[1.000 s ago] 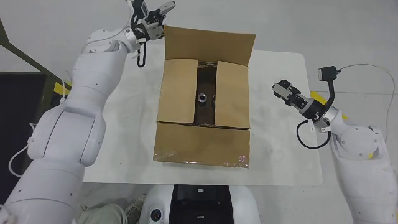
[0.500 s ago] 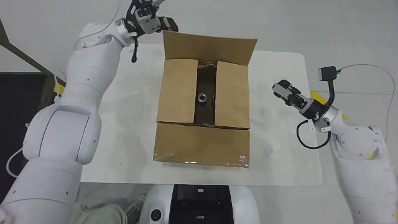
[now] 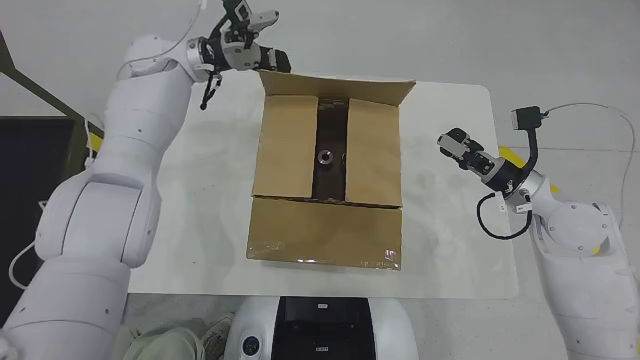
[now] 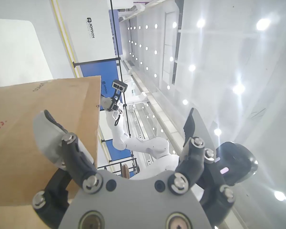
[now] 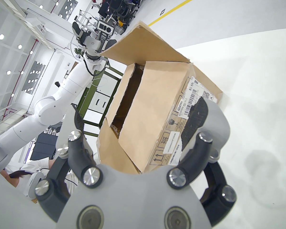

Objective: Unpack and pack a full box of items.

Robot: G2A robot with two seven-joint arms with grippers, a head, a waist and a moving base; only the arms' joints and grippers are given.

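Behind the box (image 3: 325,175) on the table (image 3: 205,210), at a corner of its rear flap (image 3: 335,85), our left gripper (image 3: 274,58) stands wide and empty; beside the box, our right gripper (image 3: 450,142) gapes too. We should fold that flap inward gently, without shifting the box.

Left arm (image 3: 150,130) and right arm (image 3: 585,235): smooth, rounded white shells. Left gripper (image 4: 119,117): grey base plate behind the claw, black link bars held by silver screws, pale grey fingers (image 4: 46,137) lined with black. A black camera housing (image 4: 237,162) with a small pink light sits beside the claw. Right gripper (image 5: 139,110): same build, with coarse-textured black pads (image 5: 195,117). A black cable (image 3: 484,222) loops behind its claw, and a thin grey lead (image 3: 590,107) trails off.
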